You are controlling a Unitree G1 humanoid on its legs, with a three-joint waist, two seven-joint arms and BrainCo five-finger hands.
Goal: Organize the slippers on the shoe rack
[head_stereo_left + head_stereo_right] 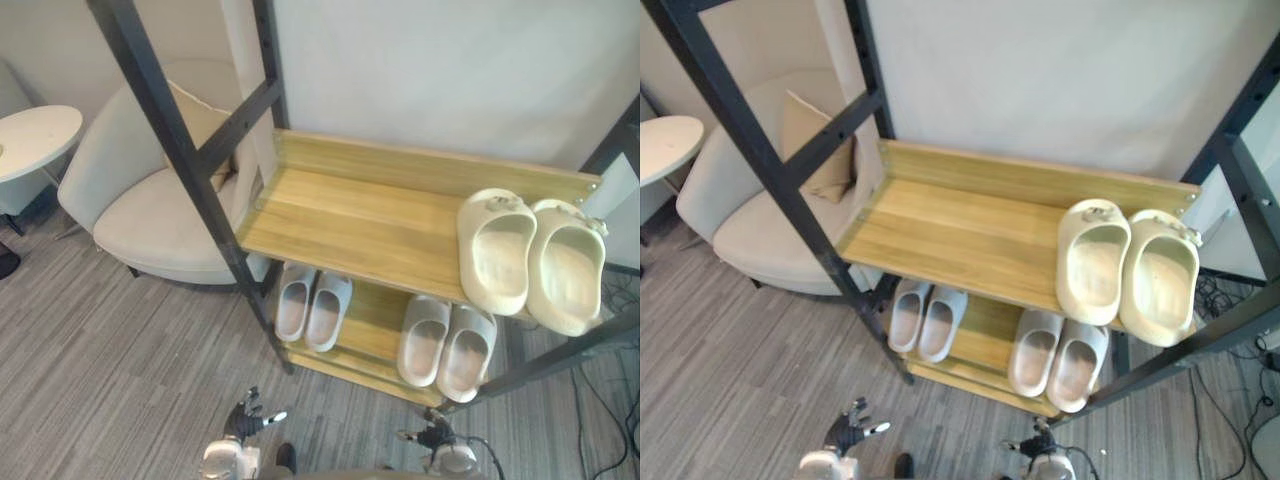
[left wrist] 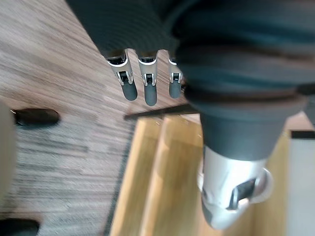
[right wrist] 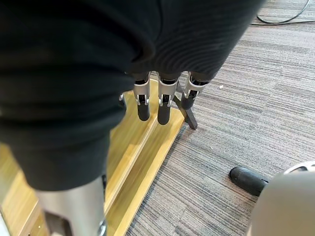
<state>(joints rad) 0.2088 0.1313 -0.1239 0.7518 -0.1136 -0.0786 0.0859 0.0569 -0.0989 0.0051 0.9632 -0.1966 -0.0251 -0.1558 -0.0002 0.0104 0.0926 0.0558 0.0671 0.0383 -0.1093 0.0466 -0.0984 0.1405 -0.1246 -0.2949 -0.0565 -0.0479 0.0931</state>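
Rack: I see the rack [image 1: 340,215] mid-frame, with a black frame and wooden shelves; a slanted black post [image 1: 180,150] runs down its left side.
Open room: the left and middle of the top shelf are bare wood. The lower shelf [image 1: 375,320] has a bare strip between its two pairs.
Edges: the chair [image 1: 150,215] sits just beside the rack's left post, and a round table [image 1: 35,135] is at the upper left. Carpet [image 1: 120,370] lies in front of the rack across the lower frame.
Cream pair: I see the cream pair [image 1: 500,250] on the top shelf at its right end, side by side and touching, with the outer slipper right at the shelf's end.
Grey pairs: one grey pair [image 1: 295,300] is on the lower shelf at the left and a second grey pair [image 1: 425,340] is at the right. Each pair sits side by side.
Left hand: my left hand [image 1: 250,418] is at the bottom edge over the carpet, below the left grey pair and well apart from it. Its fingers [image 2: 150,88] are straight and hold nothing.
Right hand: my right hand [image 1: 432,435] is at the bottom edge, just below the rack's front right corner and apart from the slippers. Its fingers [image 3: 165,105] are straight, empty, and pointing at the rack's base.
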